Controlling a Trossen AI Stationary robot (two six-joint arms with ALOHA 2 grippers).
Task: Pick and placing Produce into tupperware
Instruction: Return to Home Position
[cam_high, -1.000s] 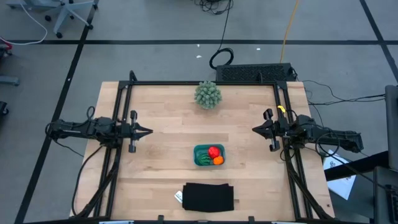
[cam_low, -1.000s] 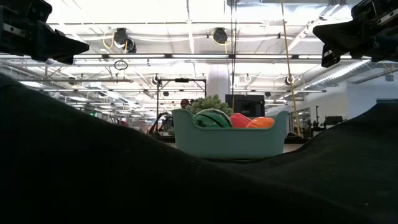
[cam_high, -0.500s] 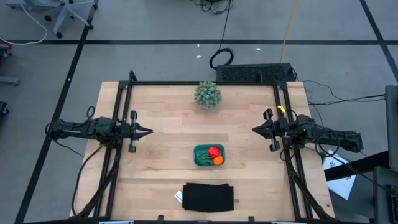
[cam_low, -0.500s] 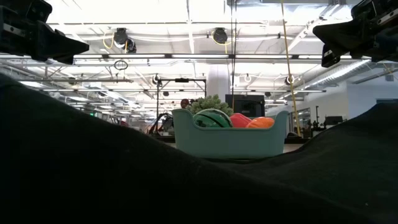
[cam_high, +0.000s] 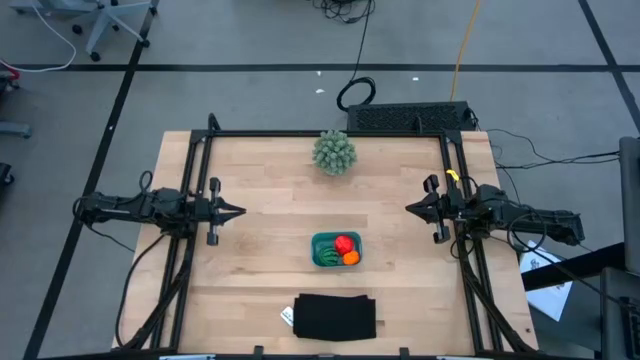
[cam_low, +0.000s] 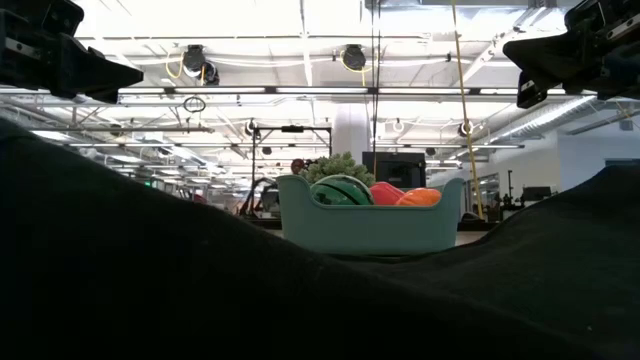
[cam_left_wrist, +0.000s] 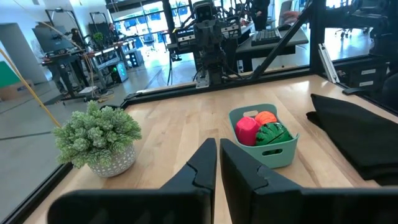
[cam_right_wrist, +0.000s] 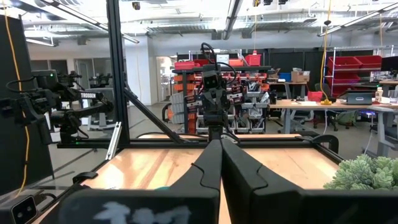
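The teal tupperware (cam_high: 336, 250) stands on the table's near middle, also in the low view (cam_low: 367, 224) and left wrist view (cam_left_wrist: 266, 146). Inside lie the green striped melon ball (cam_high: 327, 256), the red tomato ball (cam_high: 344, 243) and the orange ball (cam_high: 351, 258). My left gripper (cam_high: 240, 211) hovers shut at the table's left side, well left of the tupperware; its fingers (cam_left_wrist: 217, 149) touch each other. My right gripper (cam_high: 409, 209) hovers shut at the right side; its fingers (cam_right_wrist: 220, 149) are closed too.
A spiky pale-green plant (cam_high: 334, 152) stands near the far edge. A flat black rectangle (cam_high: 335, 315) lies at the near edge, just in front of the tupperware. The black frame rails (cam_high: 200, 150) run along the table's sides. Bare wood lies between the grippers.
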